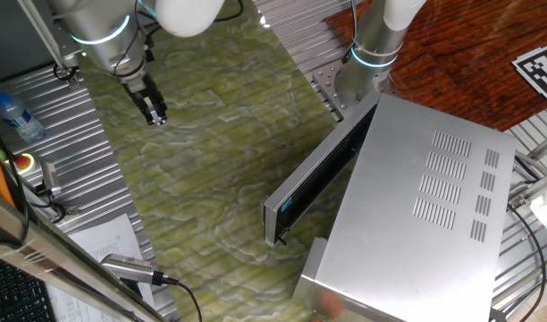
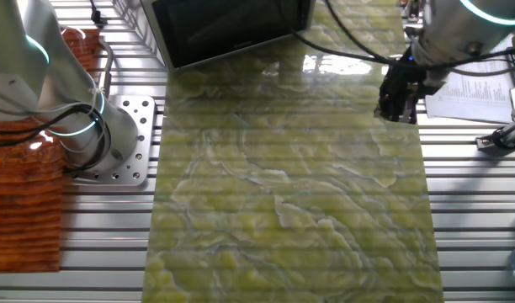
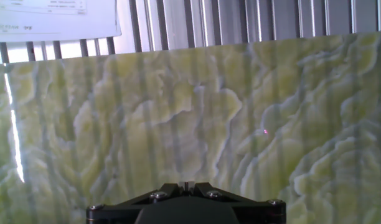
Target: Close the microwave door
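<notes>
1. One arm's gripper (image 1: 155, 112) hangs over the green marbled mat (image 1: 211, 152) in one fixed view, fingers close together, holding nothing. Well to its right, the microwave door (image 1: 318, 174) stands ajar, swung out from the microwave (image 1: 425, 206). A water bottle (image 1: 14, 118) lies at the left edge.
2. Other fixed view: the gripper (image 2: 398, 99) is over the mat's right edge (image 2: 325, 210), well apart from the door (image 2: 232, 29) at the top. Papers (image 2: 476, 93) lie beside it.
3. Hand view: the gripper shows at the bottom centre, above bare mat (image 3: 178, 124); its fingers are closed, tips meeting.
</notes>
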Robot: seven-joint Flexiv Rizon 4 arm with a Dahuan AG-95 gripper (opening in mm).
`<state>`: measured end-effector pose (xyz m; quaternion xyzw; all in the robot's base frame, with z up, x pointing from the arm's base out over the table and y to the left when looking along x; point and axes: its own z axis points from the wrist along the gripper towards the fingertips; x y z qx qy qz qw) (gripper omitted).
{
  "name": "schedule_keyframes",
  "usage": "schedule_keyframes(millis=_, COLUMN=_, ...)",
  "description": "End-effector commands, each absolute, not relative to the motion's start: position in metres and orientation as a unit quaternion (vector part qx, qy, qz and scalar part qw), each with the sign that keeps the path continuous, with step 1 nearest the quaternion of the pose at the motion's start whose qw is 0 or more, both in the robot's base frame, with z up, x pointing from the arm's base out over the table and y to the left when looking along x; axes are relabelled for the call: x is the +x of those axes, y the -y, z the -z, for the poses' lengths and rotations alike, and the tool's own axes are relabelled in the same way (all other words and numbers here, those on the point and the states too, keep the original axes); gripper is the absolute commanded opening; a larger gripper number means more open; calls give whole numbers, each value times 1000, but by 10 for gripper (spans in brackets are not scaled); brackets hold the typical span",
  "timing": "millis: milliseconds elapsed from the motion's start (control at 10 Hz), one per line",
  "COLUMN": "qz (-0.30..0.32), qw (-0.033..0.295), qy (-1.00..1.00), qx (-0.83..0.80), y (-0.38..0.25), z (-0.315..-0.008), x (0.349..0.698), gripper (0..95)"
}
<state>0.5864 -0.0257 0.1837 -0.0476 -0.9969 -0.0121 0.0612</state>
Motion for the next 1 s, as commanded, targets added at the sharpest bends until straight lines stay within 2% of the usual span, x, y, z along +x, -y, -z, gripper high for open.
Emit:
schedule_keyframes(millis=100, qz=10, qw=56, qy=998, qx=-42, y=26, z=-184, x=584, gripper=0)
schedule_keyframes(millis=1000, qz=26, qw=60, qy=997, qx=-42, y=10, z=-182, x=583, gripper=0)
